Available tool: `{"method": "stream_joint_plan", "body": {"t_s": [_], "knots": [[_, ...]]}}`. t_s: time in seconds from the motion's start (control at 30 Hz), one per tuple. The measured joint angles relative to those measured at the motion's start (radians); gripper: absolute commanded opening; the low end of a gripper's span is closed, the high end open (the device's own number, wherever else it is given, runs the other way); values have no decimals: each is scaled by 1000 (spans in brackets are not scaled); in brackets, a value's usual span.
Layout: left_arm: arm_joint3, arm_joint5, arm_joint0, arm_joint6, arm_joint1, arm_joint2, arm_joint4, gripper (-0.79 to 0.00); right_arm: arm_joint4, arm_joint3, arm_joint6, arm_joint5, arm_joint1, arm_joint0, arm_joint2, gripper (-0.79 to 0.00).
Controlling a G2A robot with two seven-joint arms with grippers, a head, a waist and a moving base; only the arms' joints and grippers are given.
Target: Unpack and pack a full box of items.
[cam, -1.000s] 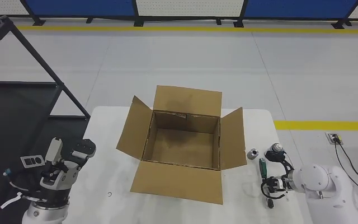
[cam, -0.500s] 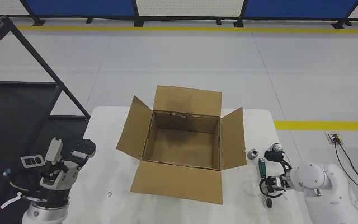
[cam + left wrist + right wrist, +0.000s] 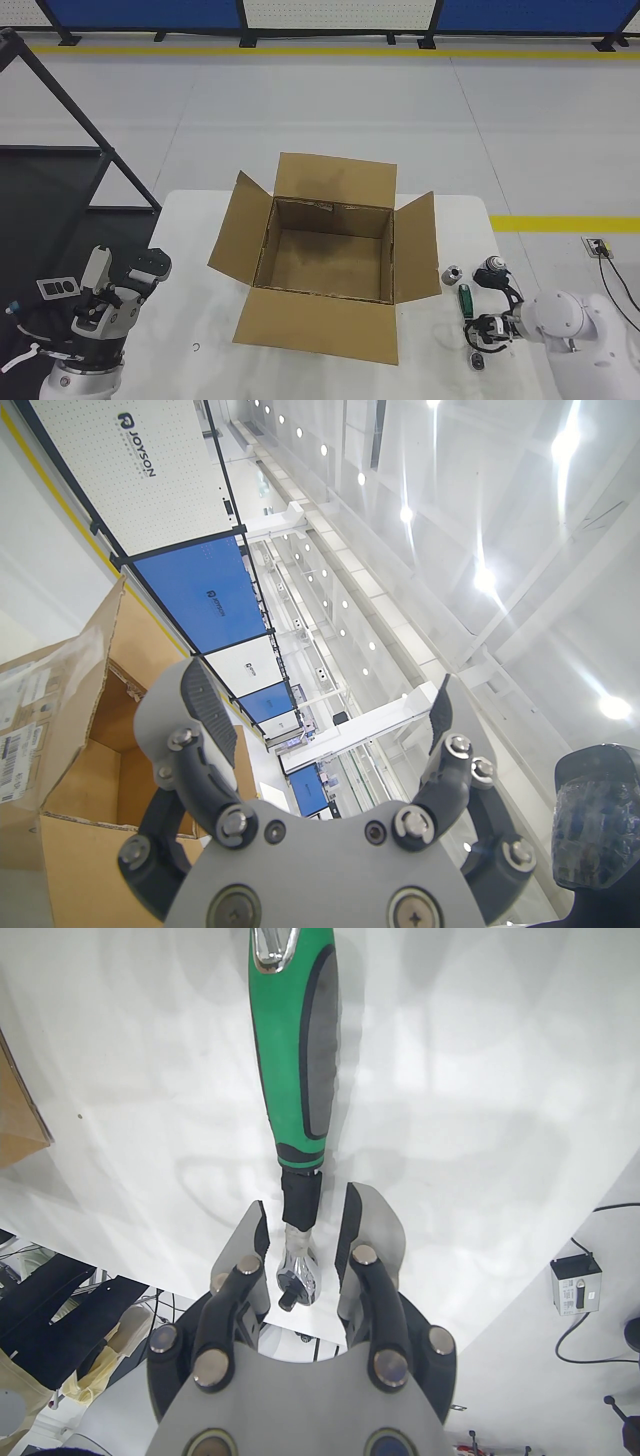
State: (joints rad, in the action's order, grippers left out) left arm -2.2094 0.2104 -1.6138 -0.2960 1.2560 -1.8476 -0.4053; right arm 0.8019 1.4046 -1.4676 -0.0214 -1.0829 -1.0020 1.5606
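Observation:
An open cardboard box [image 3: 325,262] stands in the middle of the white table [image 3: 190,225], its inside bare; a flap of the box [image 3: 75,700] is near my left arm. A ratchet wrench with a green handle [image 3: 466,301] lies on the table right of the box. My right gripper [image 3: 305,1200] is open and low over the table, its fingers [image 3: 350,1223] either side of the ratchet's black neck and chrome head [image 3: 297,1273] without touching. My left gripper [image 3: 320,695] is at the table's left front corner, tilted upward, open with nothing in it.
A small silver socket [image 3: 451,273] and a white-topped round part [image 3: 490,266] lie beside the ratchet's far end. The box's right flap [image 3: 417,262] hangs close to the ratchet. A cable and a small black box [image 3: 572,1285] lie on the floor off the table's right edge.
My right gripper has edged slightly toward the box, staying around the ratchet's head end. The left arm has not moved.

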Motion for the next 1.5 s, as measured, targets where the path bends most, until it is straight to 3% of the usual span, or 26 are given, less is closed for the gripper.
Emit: {"method": "stream_joint_plan", "body": {"t_s": [0.23,0.33,0.37,0.67,0.87,1.0,1.1,1.4,1.5], "knots": [[0,0,0,0,0,0,0,0,-60,130,68,-10,14,-82,72,-394],[0,0,0,0,0,0,0,0,-105,253,119,-30,20,-167,130,-15],[0,-1,0,1,0,-1,0,0,-121,291,137,-34,21,-195,149,0],[21,41,-16,-53,-5,-103,-33,0,-283,540,308,-144,25,-404,273,0],[66,99,-51,-211,-16,-200,-16,0,-418,580,457,-273,23,-448,294,0],[81,102,-99,-346,-24,-260,-53,0,-465,593,625,-269,16,-475,288,0],[68,92,-141,-429,-27,-296,-72,0,-459,599,636,-296,17,-481,282,0],[70,91,-139,-422,-27,-296,-68,0,-459,599,635,-295,17,-481,280,0],[80,74,-113,-364,-29,-286,2,0,-457,602,664,-311,17,-487,268,0]]}}
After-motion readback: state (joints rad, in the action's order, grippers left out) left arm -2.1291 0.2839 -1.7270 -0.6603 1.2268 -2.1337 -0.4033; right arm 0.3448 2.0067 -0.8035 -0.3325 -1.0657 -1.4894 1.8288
